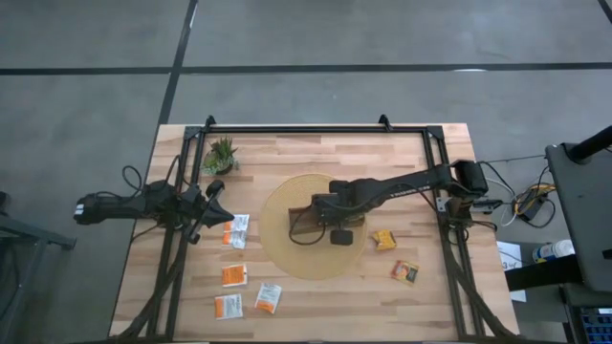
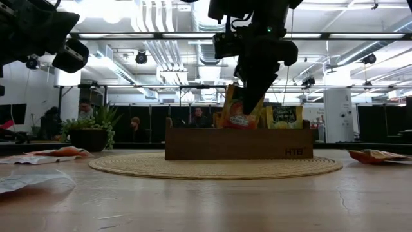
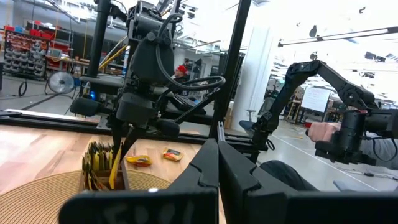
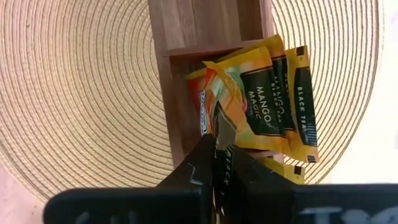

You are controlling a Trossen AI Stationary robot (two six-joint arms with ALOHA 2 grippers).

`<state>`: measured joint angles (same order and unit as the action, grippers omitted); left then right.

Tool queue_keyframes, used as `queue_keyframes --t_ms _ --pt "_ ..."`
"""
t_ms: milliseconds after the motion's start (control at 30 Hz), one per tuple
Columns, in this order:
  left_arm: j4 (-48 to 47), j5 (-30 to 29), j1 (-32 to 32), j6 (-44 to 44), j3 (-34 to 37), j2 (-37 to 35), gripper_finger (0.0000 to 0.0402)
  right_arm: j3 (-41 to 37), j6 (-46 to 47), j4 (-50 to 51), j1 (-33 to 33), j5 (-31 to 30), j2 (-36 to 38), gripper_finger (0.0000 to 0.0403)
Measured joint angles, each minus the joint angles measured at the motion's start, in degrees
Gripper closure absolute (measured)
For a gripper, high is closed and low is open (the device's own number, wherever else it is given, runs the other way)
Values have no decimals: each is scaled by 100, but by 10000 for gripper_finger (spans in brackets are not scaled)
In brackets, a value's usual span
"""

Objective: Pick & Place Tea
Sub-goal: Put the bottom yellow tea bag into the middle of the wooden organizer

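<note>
On my far left, the left gripper (image 1: 216, 188) is pressed closed with nothing in it, parked over the table's (image 1: 316, 291) left edge just in front of the small potted plant (image 1: 220, 155). Right of it lie five loose white-and-orange tea sachets (image 1: 236, 230), flat on the wood, with the others nearer the front edge. Moving to the middle, I see the round woven mat (image 1: 277, 250) with the dark wooden tray (image 2: 238, 143) on it. The right gripper (image 4: 219, 163) hangs directly above the tray, its fingers clamped on the top edge of an orange-brown mango sachet (image 4: 231, 115) that stands in a compartment beside several yellow black-tea sachets (image 4: 297, 106). In the low view that sachet sticks up above the tray wall. Further right, a yellow sachet and an orange-brown one (image 1: 384, 239) lie on the bare table, just off the mat's edge.
</note>
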<state>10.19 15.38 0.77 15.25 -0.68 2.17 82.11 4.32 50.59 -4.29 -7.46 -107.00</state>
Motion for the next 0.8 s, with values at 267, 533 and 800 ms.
queue_keyframes --t_ms 267,533,800 --pt "1 -2 1 -2 -1 2 401 -10 4 -87 6 0 0 394" --pt "1 -1 1 -1 0 0 402 -65 17 -199 8 0 -4 394" --pt "-1 -2 1 0 0 0 402 -255 119 -263 25 2 -11 394"
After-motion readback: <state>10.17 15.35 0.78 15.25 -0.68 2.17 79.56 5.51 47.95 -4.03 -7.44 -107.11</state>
